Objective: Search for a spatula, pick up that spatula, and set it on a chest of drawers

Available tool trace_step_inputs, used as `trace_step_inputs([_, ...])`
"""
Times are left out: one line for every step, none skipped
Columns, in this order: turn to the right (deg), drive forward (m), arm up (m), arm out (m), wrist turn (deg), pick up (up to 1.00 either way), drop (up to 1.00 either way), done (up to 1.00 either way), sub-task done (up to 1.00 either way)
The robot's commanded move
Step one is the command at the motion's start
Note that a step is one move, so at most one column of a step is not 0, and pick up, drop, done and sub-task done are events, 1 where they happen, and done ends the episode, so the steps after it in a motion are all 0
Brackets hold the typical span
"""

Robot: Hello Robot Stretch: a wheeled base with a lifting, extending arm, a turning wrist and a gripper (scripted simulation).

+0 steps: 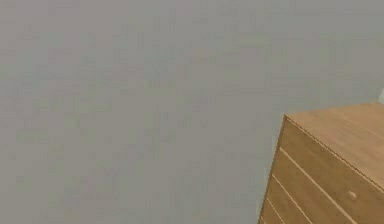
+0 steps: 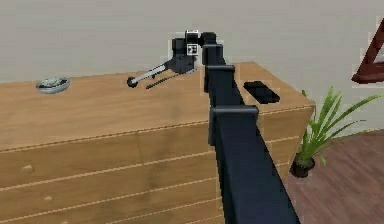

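End effector (image 2: 140, 83), hold uncertain, dresser (image 2: 90, 112) behind

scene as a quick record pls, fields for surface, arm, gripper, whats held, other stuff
surface: wooden chest of drawers
arm: dark bar reaching out across the chest's top
gripper: gripper seen against the top, near its back edge
held: cannot tell whether it holds anything
on top: round grey dish at the left; flat black thing right of the arm
floor: potted plant beside the chest
backdrop: grey wall
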Motion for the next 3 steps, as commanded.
trace_step_inputs([0.0,0.00,0.00,0.00,0.0,0.00,1.00,0.00,0.00])
trace_step_inputs([0.0,0.00,0.00,-0.10,0.0,0.00,0.00,0.00,0.00])
trace_step_inputs([0.0,0.00,0.00,0.00,0.0,0.00,0.00,1.00,0.00])
